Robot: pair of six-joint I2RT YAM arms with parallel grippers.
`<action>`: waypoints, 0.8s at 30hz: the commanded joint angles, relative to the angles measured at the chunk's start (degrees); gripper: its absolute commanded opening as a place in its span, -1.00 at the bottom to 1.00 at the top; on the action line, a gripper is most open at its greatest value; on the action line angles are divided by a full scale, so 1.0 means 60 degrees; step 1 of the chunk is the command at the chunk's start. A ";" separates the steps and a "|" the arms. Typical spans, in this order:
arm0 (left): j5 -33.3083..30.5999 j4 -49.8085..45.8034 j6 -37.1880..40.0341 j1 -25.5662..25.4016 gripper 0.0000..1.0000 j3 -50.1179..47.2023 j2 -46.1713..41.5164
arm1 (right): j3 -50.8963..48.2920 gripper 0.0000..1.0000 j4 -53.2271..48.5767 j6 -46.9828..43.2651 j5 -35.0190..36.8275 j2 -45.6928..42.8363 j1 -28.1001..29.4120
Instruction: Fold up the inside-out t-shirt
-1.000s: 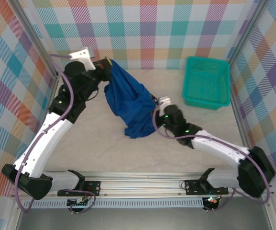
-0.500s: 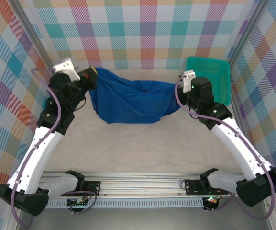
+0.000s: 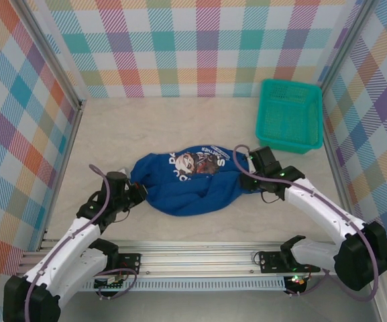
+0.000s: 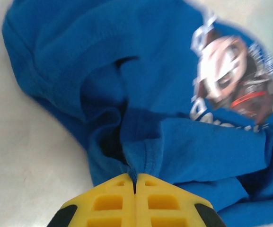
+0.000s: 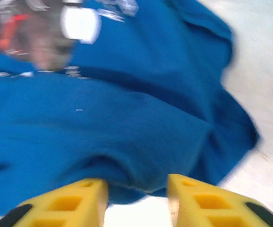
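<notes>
Where plaid walls [image 3: 206,40] box beige tbl [image 3: 180,127], t-shirt [image 3: 186,191] lies.

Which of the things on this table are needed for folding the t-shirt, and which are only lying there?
Part of the job:
- blue t-shirt, bunched up
- left gripper, shut on its fabric
- right gripper, open at its edge

Only lying there:
- teal mesh basket, in the far right corner, apart from the shirt

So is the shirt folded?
Not folded: the shirt lies in a crumpled heap on the table, picture up, with bunched wrinkles and no neat edges.
</notes>
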 commanded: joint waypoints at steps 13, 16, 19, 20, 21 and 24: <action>-0.0008 0.0312 0.0423 0.0032 -1.00 0.0186 0.0228 | 0.2526 0.32 0.1978 -0.3759 -0.1842 0.4701 0.2673; -0.0113 0.0196 0.0430 0.0036 -1.00 0.0247 0.0135 | 0.2739 0.39 0.1752 -0.4376 -0.1565 0.5271 0.2674; -0.0111 0.0140 0.0426 0.0034 -1.00 0.0262 0.0103 | 0.2897 0.40 0.1580 -0.4856 -0.1072 0.5743 0.2680; -0.0088 0.0142 0.0426 0.0032 -1.00 0.0265 0.0103 | 0.2943 0.39 0.1577 -0.4958 -0.0807 0.5925 0.2671; -0.0102 0.0134 0.0430 0.0032 -1.00 0.0280 0.0103 | 0.2983 0.38 0.1610 -0.5080 -0.0628 0.6071 0.2662; -0.0153 0.0091 0.0452 0.0032 -1.00 0.0284 0.0114 | 0.3117 0.03 0.1882 -0.5113 -0.0383 0.6319 0.2578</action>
